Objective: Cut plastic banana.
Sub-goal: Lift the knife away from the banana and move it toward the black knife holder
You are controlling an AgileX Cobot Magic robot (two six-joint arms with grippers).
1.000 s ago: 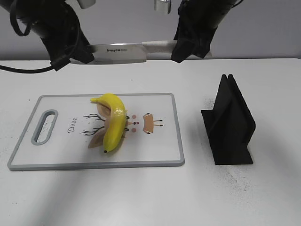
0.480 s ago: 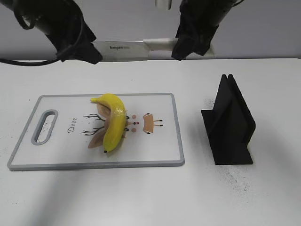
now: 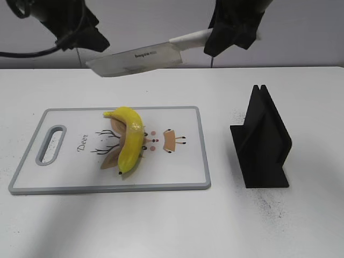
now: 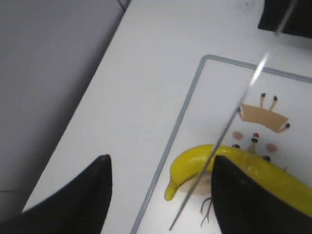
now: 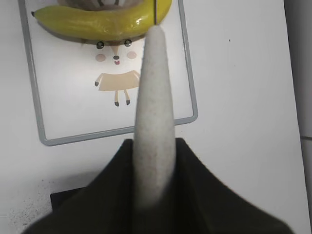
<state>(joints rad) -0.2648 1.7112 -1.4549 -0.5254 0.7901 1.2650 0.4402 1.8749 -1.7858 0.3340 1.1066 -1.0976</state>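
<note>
Yellow and glossy, the plastic banana point(image 3: 129, 138) lies whole on the cutting board point(image 3: 183, 171), curving from the board's far edge toward the near one across the printed deer. High over the far side of the table point(image 3: 161, 226), the knife point(image 3: 137, 59) has changed attitude: half a second ago its blade was level, and now it tilts, tip dropped toward the left, while its pale handle point(image 5: 155, 117) stays clamped in the right gripper point(image 3: 232, 33). The left gripper point(image 4: 161, 195) has pulled up and away from the blade tip; its jaws stand apart, holding nothing. That looks like a lift away from the fruit, with no cut yet made. A black stand point(image 3: 262, 141) sits empty, well right of the board.
</note>
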